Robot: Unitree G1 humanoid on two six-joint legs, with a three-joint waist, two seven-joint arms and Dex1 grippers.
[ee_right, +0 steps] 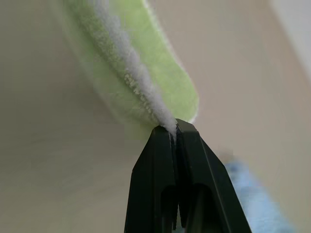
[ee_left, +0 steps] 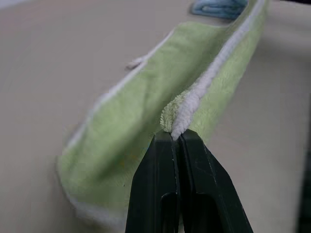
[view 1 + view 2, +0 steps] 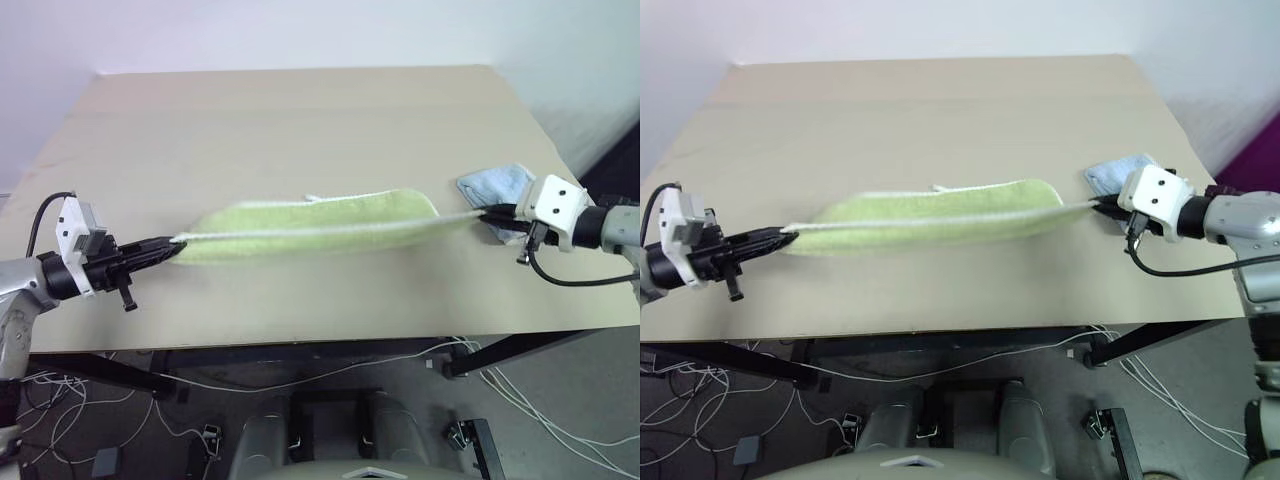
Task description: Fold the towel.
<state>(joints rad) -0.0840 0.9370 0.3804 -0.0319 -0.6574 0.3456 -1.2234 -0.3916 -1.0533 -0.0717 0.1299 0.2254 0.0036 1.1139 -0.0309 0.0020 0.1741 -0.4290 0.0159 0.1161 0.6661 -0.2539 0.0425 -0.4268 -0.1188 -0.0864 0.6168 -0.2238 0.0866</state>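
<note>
A wide beige table (image 3: 300, 110) stands before a pale wall (image 3: 300, 30) — white cables (image 3: 330, 372) lie on the grey floor (image 3: 560, 390).

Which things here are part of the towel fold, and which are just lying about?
Part of the job:
- green towel, stretched over the table
- left tool, shut on its white edge
- right tool, shut on the other end

Lying about:
- blue cloth

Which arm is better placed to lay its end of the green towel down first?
Neither clearly: both jaws are shut on the towel's white edge. Slight preference for left: the left gripper has bare table around it, while the right gripper sits beside the blue towel.
</note>
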